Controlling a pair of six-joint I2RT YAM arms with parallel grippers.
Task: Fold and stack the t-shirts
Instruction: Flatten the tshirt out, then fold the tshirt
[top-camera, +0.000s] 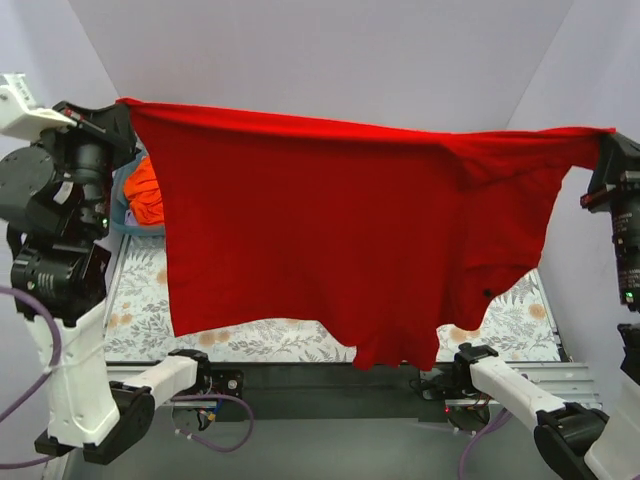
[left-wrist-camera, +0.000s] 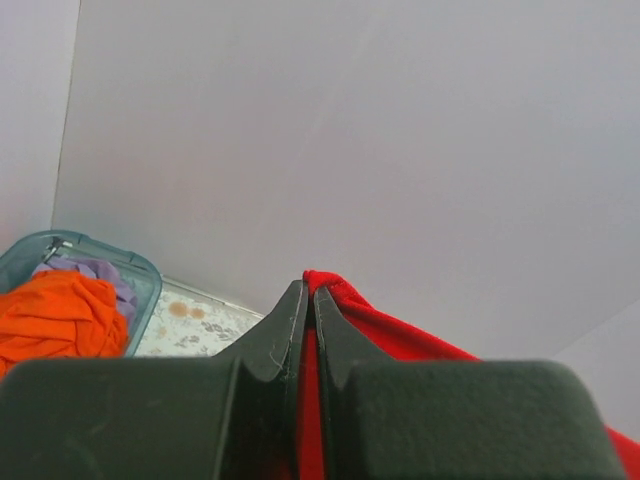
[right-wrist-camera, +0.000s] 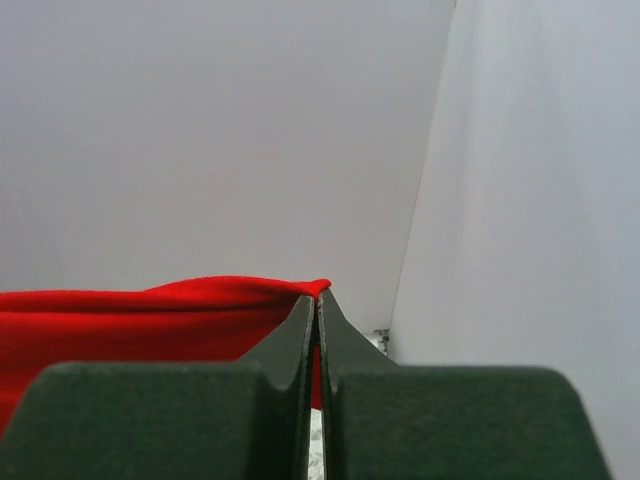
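The red t-shirt (top-camera: 330, 230) hangs spread out in the air above the table, stretched between both raised arms. My left gripper (top-camera: 122, 105) is shut on its upper left corner, and the red cloth (left-wrist-camera: 380, 325) shows pinched between the jaws in the left wrist view. My right gripper (top-camera: 605, 135) is shut on its upper right corner, and the red cloth (right-wrist-camera: 150, 320) shows at the jaw tips in the right wrist view. The orange t-shirt (top-camera: 147, 195) lies bunched in the teal bin (top-camera: 122, 205) at the left; it also shows in the left wrist view (left-wrist-camera: 55, 315).
The table has a floral cloth (top-camera: 135, 310). The teal bin (left-wrist-camera: 140, 275) also holds a purple cloth (left-wrist-camera: 105, 272). White walls close in the back and both sides. The hanging shirt hides most of the table's middle.
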